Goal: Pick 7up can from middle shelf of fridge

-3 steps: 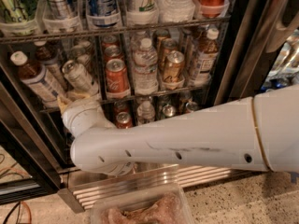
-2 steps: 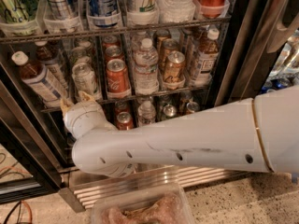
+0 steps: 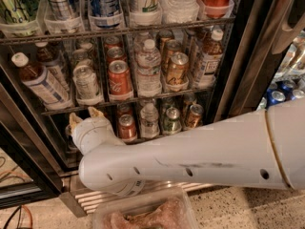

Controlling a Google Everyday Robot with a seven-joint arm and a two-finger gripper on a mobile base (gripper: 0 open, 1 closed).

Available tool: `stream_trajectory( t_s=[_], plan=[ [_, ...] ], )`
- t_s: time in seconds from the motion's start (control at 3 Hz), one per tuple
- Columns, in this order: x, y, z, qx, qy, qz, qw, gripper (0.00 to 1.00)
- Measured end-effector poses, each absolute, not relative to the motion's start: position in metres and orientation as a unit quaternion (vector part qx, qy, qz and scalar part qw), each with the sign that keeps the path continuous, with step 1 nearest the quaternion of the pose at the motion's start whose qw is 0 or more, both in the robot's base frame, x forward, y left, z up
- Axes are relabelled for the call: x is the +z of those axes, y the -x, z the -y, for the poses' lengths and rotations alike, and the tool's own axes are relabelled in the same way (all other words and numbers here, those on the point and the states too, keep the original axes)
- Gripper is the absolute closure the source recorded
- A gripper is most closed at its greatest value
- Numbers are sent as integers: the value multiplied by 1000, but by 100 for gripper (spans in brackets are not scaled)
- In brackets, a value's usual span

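The small pale silvery can with green print, the 7up can (image 3: 86, 82), stands upright at the very front of its clear plastic lane on the dark wire middle shelf (image 3: 152, 98) of the black-framed glass-door fridge (image 3: 248, 56). The lanes file the drinks one behind another, so only this front can is open to a grasp. A red-orange can (image 3: 119, 78) sits just beside it at 3 o'clock, and a tilted white-capped brown tea bottle (image 3: 40, 82) leans at 9 o'clock. That leaves little room on either flank.

The two-finger gripper (image 3: 85, 116) hangs just below the shelf's front edge, with the can at about 12 o'clock from it. Its tan fingertips (image 3: 74, 120) are spread apart and point upward with nothing between them, so the can is not yet held. The thick white arm (image 3: 200, 156) runs in from 4 o'clock, low across the ribbed stainless-steel grille (image 3: 90, 199). I judge it is kept low so that its bulk stays off the racks.

The spread looks about wide enough to take the can's body (though the neighbours are close). The next move probably calls for rising until the fingers straddle the can above the shelf lip. The main risk is a finger nudging the red-orange can or catching the wire edge.
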State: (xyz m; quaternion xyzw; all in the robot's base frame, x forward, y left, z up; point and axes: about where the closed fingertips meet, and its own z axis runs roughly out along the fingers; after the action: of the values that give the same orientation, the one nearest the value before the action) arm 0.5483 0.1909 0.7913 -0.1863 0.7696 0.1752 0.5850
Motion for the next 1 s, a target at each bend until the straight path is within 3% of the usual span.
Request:
stream_trajectory(
  t_s=[1.0],
  plan=[
    [815, -552, -193, 159, 192, -743, 622, 54]
  ],
)
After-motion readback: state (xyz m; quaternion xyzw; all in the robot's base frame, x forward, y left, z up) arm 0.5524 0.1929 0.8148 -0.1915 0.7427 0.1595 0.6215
